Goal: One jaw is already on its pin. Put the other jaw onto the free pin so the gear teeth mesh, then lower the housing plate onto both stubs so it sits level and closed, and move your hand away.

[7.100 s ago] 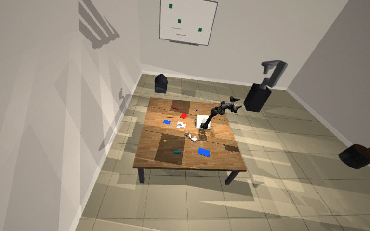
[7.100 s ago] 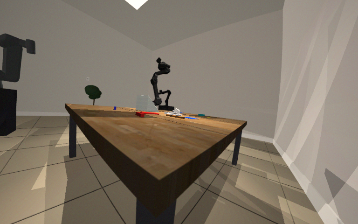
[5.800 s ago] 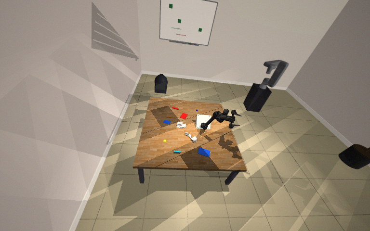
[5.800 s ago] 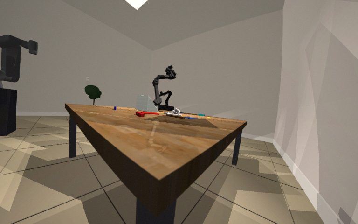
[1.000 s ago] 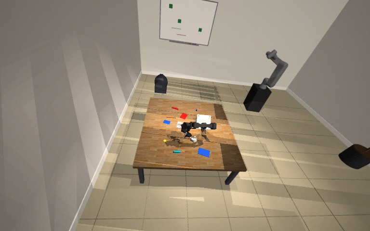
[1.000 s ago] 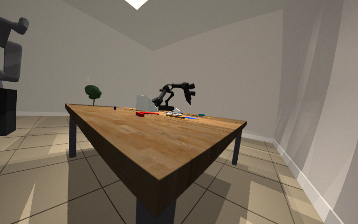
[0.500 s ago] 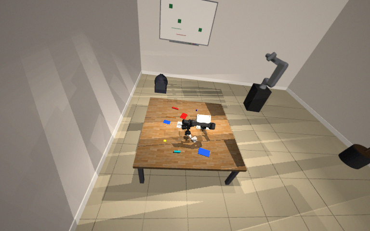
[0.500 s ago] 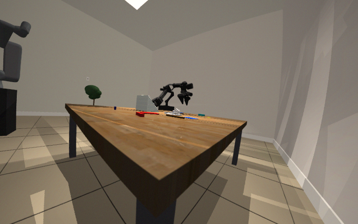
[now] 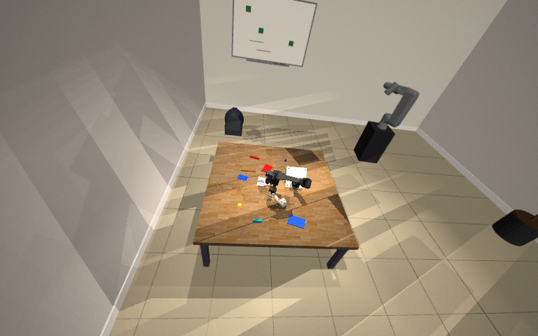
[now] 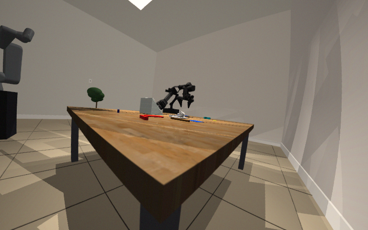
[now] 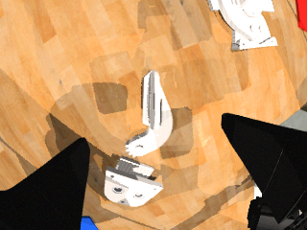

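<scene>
My gripper [image 10: 185, 107] [image 11: 156, 132] is open and empty, above the table with its fingers pointing down. The loose white jaw [image 11: 163, 126] [image 9: 272, 195] lies on the wood, seen between the open fingers in the wrist view, its toothed end toward the bottom. Just below it there is a white part with two round holes and a ribbed block, apparently the housing plate [image 11: 130, 190] [image 9: 281, 202]. The white base assembly with the other jaw [image 11: 250, 24] [image 9: 261, 181] lies apart at the upper right of the wrist view. Its pins and tooth details cannot be made out.
A white-topped block [image 9: 296, 172] [image 10: 147, 105] stands beside the arm. A red piece [image 9: 267, 168], a blue piece [image 9: 242, 177] and an orange stick [image 9: 249, 170] lie around the base assembly. A large blue plate [image 9: 296, 221], a cyan block [image 9: 257, 220] and a yellow square [image 9: 239, 204] lie on the table [image 9: 222, 232].
</scene>
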You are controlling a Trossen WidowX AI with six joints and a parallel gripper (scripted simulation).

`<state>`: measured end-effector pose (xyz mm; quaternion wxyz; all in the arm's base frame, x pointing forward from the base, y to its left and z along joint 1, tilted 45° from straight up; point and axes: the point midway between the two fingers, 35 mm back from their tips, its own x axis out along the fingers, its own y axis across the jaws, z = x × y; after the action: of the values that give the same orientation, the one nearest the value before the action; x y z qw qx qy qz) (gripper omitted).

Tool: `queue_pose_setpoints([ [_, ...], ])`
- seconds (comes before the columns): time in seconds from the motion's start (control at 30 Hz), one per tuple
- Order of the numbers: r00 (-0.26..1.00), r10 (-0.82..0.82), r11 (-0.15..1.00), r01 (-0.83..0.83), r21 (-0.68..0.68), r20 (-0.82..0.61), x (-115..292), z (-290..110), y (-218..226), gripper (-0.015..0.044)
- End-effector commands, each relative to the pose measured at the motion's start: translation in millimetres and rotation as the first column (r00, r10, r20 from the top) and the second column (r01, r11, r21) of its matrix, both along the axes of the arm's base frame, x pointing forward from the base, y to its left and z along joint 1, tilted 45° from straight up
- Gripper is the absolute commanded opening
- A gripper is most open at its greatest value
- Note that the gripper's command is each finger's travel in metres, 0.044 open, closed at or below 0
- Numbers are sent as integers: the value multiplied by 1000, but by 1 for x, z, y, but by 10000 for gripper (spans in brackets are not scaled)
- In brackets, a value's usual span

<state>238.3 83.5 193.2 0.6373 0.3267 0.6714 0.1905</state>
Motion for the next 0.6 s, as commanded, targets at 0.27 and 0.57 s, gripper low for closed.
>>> queue_pose_setpoints([
  [0.27, 979, -77, 997, 81, 17, -188, -16, -9, -8, 440],
  [0.57, 979, -76, 997, 81, 19, -187, -18, -37, 20, 440],
])
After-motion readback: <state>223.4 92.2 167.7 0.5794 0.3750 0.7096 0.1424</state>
